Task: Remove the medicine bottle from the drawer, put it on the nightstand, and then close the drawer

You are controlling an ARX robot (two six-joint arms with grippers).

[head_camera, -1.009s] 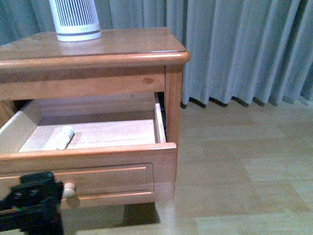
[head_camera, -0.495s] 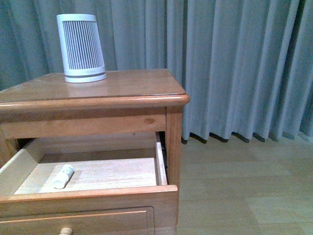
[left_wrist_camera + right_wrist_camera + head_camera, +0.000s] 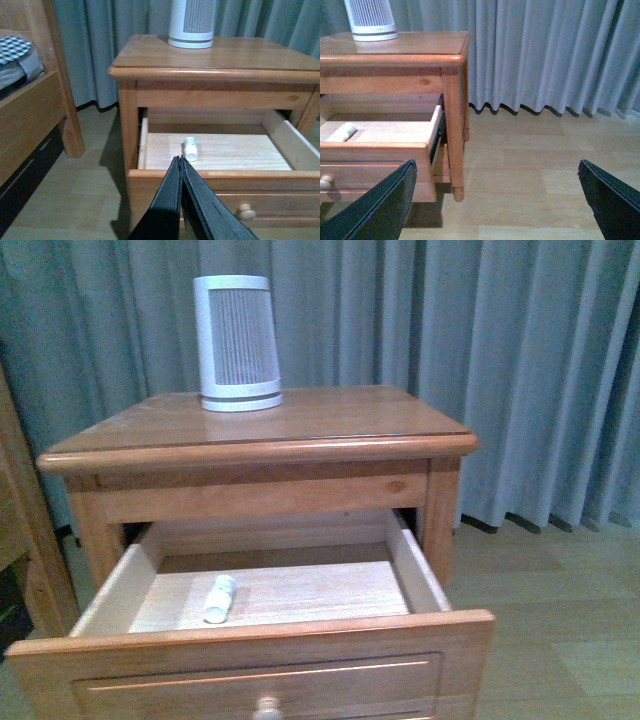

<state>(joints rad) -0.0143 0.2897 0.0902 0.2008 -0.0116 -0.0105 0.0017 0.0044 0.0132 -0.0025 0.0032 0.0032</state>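
Front view: the bottle lies in the open drawer, lower middle of the frame, below the nightstand top.
Left wrist view: my left fingers are pressed together, holding nothing.
Right wrist view: my right fingers stand wide apart, empty.

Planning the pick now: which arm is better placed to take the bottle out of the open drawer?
Probably the left. The left gripper, though shut, points straight at the bottle lying in the drawer. The right gripper is open but faces the floor beside the nightstand.
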